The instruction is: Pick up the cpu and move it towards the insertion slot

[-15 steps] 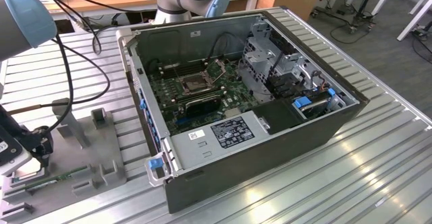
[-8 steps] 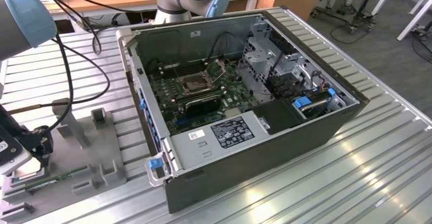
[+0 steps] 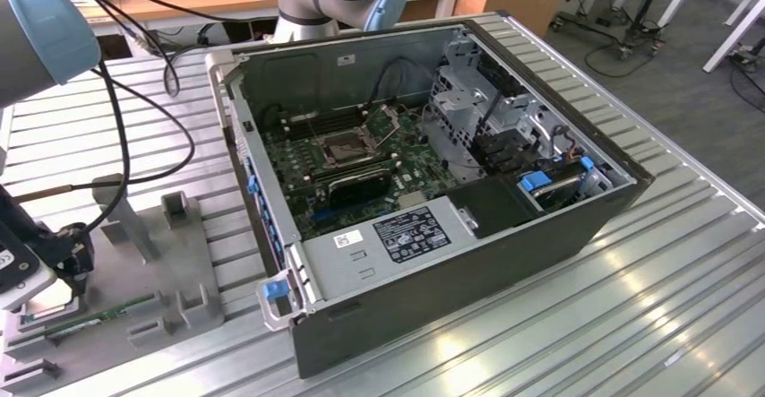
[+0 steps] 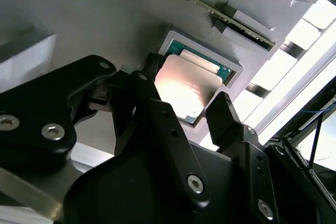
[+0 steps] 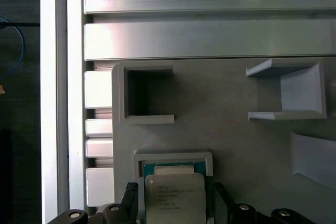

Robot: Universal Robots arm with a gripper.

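The cpu [image 5: 175, 198], a small square chip with a silvery top and a green rim [image 4: 185, 90], lies in a shallow square pocket of a grey holder plate [image 5: 236, 140]. My gripper [image 4: 184, 95] is right over it, one black finger [image 4: 149, 85] on each of two opposite edges, but neither touches the chip yet. In the exterior view the gripper [image 3: 54, 276] hangs low at the left edge. The insertion slot [image 3: 347, 151], a dark square socket in a silver bracket, sits on the green board inside the open computer case [image 3: 502, 236], far from the gripper.
A long green memory stick [image 3: 90, 316] lies on the holder plate beside the gripper. Grey upright blocks [image 3: 132, 227] rise from the plate. The case wall [image 3: 257, 191] stands between the plate and the board. Black cables [image 3: 125, 146] hang at the exterior view's left.
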